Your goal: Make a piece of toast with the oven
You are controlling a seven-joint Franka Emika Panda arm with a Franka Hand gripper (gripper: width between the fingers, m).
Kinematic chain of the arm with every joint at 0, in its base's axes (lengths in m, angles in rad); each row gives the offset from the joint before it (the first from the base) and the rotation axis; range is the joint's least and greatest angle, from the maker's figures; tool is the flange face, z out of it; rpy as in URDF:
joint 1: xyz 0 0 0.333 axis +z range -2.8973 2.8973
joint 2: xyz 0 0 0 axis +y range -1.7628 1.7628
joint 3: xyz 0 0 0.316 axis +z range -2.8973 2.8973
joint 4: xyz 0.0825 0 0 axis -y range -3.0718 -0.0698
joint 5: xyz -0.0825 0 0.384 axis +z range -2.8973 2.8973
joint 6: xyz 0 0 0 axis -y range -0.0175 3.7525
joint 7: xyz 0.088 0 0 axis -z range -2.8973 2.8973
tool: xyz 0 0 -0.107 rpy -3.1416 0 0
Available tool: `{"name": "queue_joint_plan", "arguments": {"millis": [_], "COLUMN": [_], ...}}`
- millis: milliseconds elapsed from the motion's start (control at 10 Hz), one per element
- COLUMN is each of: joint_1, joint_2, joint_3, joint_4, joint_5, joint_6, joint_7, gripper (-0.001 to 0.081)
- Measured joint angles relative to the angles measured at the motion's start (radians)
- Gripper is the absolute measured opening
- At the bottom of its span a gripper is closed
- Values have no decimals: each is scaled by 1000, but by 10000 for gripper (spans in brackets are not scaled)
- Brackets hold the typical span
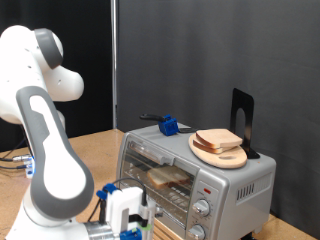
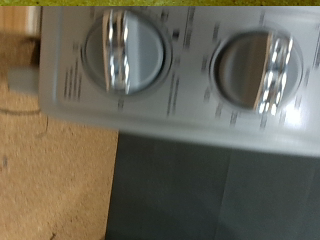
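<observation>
1. The oven [image 1: 195,175] is sitting on the wooden counter [image 1: 95,150], door closed as far as the exterior view shows. A piece of toast [image 1: 168,178] is lying flat on the rack behind the glass, so the loading step looks done.
2. More bread slices [image 1: 219,141] are resting on a round wooden plate [image 1: 222,154] on the oven's roof, probably parked there as spares, out of the working path.
3. The two knobs [image 2: 122,52] are filling the wrist view, large and blurred. My reading: the camera is facing the control panel at close range because the knobs are the present concern.
4. The arm is folding down low at the exterior view's bottom left, forearm slanting towards the oven's front, with the end effector [image 1: 128,212] hanging just beside the door's lower corner.
5. The fingers are not showing in the wrist view and are too small in the exterior one; whether they are spread or clenched, I cannot tell. Nothing is visibly held.
</observation>
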Motion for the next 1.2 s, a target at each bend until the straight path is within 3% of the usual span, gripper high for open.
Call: {"name": "queue_joint_plan", "arguments": {"millis": [200,1200], "joint_1": [14,41], "joint_2": [66,67], "joint_3": [6,4], "joint_4": [93,90], "joint_5": [2,-16], "joint_6": [-18,-5], "joint_7": [17,49], "gripper": [808,808]}}
